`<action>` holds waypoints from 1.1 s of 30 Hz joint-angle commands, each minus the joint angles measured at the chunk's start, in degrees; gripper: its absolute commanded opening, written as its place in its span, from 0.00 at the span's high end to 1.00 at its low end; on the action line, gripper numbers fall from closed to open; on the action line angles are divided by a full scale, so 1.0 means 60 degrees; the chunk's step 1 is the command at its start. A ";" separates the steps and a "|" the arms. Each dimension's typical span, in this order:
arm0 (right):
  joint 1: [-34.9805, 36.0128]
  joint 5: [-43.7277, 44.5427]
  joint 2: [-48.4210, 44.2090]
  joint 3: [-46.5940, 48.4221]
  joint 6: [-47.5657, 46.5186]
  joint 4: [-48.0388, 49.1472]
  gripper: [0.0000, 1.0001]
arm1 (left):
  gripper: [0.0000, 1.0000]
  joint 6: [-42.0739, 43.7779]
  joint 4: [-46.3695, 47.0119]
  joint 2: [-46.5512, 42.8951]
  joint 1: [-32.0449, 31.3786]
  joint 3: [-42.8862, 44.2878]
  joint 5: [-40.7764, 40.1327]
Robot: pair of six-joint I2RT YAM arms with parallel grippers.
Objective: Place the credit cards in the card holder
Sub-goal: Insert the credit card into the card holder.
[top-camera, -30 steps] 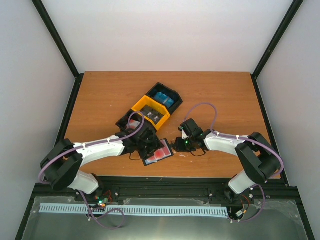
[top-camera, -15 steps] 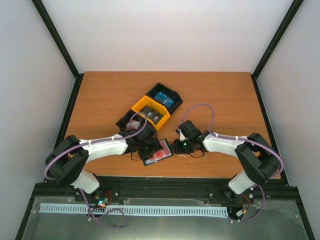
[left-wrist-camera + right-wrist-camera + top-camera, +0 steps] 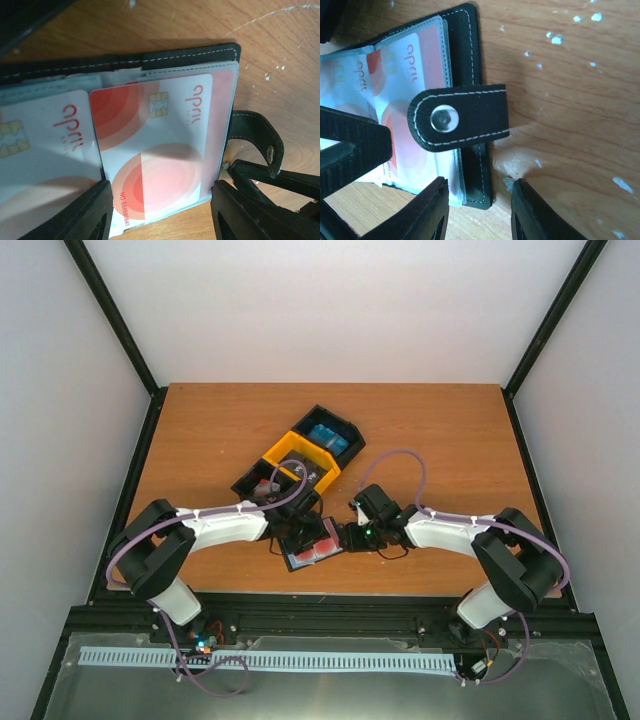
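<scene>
The black card holder (image 3: 322, 550) lies open near the table's front edge, closing tab (image 3: 470, 117) folded over its right side. A red-and-white credit card (image 3: 160, 150) sits partly inside the right clear pocket, and another (image 3: 45, 150) fills the left pocket. My left gripper (image 3: 162, 210) spans that card: one finger at its left edge, the other at the holder's (image 3: 190, 54) outer edge. My right gripper (image 3: 480, 205) is open astride the holder's (image 3: 470, 50) stitched right border, below the tab. The two grippers (image 3: 300, 530) (image 3: 347, 537) meet over the holder.
A black-and-yellow three-compartment tray (image 3: 272, 454) stands diagonally just behind the holder, with blue cards (image 3: 325, 437) in its far compartment and dark cards (image 3: 305, 473) in the yellow one. Purple cables loop over both arms. Black frame rails border the table.
My left gripper has come down over the holder and its jaws have narrowed round the card. My right gripper has crept left to the holder's edge and widened slightly.
</scene>
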 commanded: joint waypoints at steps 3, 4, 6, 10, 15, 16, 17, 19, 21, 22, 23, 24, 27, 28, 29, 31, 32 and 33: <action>0.0200 0.0410 0.0550 0.0079 0.0145 -0.0343 0.65 | 0.43 0.0762 -0.0258 0.0411 -0.0003 0.0458 -0.0268; 0.0213 0.0421 0.0558 0.0083 0.0142 -0.0345 0.65 | 0.42 0.0840 -0.0198 0.0432 -0.0003 0.0463 -0.0248; 0.0215 0.0453 0.0577 0.0098 0.0150 -0.0358 0.65 | 0.43 0.0943 -0.0008 0.0419 -0.0003 0.0434 -0.0178; 0.0226 0.0499 0.0570 0.0064 0.0194 -0.0360 0.65 | 0.43 0.1145 0.0431 0.0313 -0.0003 0.0363 0.0073; 0.0230 0.0594 0.0481 -0.0001 0.0329 -0.0301 0.70 | 0.46 0.1528 0.1180 0.0103 -0.0003 0.0185 0.0318; 0.0230 0.0643 0.0438 -0.0017 0.0377 -0.0310 0.70 | 0.46 0.1598 0.1262 0.0080 -0.0003 0.0150 0.0358; 0.0230 0.0701 0.0385 -0.0017 0.0405 -0.0337 0.71 | 0.46 0.1642 0.1318 0.0052 -0.0003 0.0140 0.0383; 0.0230 0.0889 0.0226 -0.0040 0.0494 -0.0411 0.72 | 0.47 0.1835 0.1491 -0.0018 -0.0003 0.0079 0.0512; 0.0230 0.1124 0.0043 -0.0049 0.0538 -0.0521 0.72 | 0.46 0.1875 0.1445 -0.0146 -0.0003 0.0069 0.0532; 0.0230 0.1242 -0.0053 -0.0041 0.0563 -0.0589 0.72 | 0.44 0.1859 0.1317 -0.0207 -0.0003 0.0069 0.0451; 0.0230 0.1339 -0.0144 -0.0031 0.0580 -0.0660 0.72 | 0.42 0.1803 0.1105 -0.0272 0.0004 0.0090 0.0351; 0.0230 0.1425 -0.0236 -0.0020 0.0599 -0.0720 0.72 | 0.40 0.1750 0.0901 -0.0329 -0.0006 0.0102 0.0232; 0.0230 0.1624 -0.0408 0.0071 0.0580 -0.0865 0.66 | 0.34 0.1522 0.0342 -0.0441 -0.0002 0.0075 -0.0034; 0.0230 0.1623 -0.0397 0.0117 0.0533 -0.0881 0.64 | 0.32 0.1451 0.0229 -0.0468 -0.0003 0.0061 -0.0089; 0.0230 0.1572 -0.0348 0.0168 0.0465 -0.0894 0.63 | 0.30 0.1341 0.0147 -0.0486 0.0004 0.0023 -0.0143; 0.0229 0.1416 -0.0119 0.0287 0.0339 -0.0886 0.62 | 0.28 0.1211 0.0025 -0.0459 -0.0002 -0.0001 -0.0203; 0.0229 0.1326 -0.0018 0.0343 0.0281 -0.0873 0.61 | 0.28 0.1116 -0.0102 -0.0400 0.0004 0.0041 -0.0249; 0.0240 0.1253 0.0075 0.0387 0.0245 -0.0850 0.61 | 0.28 0.1093 -0.0179 -0.0333 -0.0003 0.0073 -0.0264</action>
